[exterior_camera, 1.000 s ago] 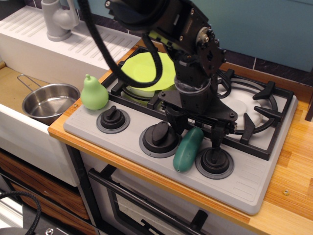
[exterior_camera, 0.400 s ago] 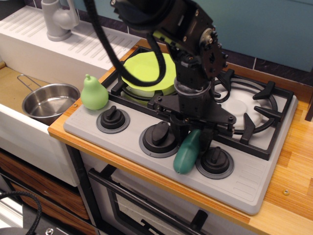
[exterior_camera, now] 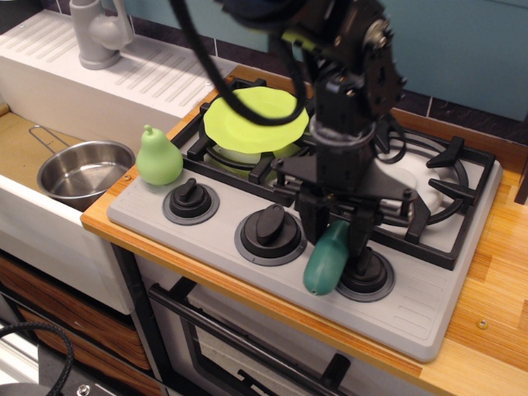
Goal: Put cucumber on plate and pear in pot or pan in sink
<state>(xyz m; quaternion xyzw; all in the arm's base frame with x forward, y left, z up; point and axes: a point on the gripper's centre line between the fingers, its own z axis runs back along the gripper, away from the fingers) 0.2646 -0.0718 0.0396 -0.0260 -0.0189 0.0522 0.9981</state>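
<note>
The dark teal cucumber [exterior_camera: 327,260] hangs tilted between my gripper's [exterior_camera: 337,238] fingers, its lower end over the stove's front panel by the right knob. The gripper is shut on its upper end. The lime-green plate [exterior_camera: 256,115] rests on the left burner grate, behind and left of the gripper. The light green pear [exterior_camera: 157,157] stands upright at the stove's left front corner. The shiny steel pot [exterior_camera: 85,172] sits in the sink [exterior_camera: 21,148] at the left, empty.
Three black knobs [exterior_camera: 190,200] line the stove's grey front panel. The right burner grate [exterior_camera: 445,194] lies behind the gripper. A grey tap [exterior_camera: 97,33] and a ridged white drainboard [exterior_camera: 140,78] are at the back left. Wooden counter [exterior_camera: 495,330] runs along the right.
The gripper has closed on the cucumber and raised its upper end, shifting slightly right. The cucumber now hangs tilted instead of lying on the panel. The arm has risen.
</note>
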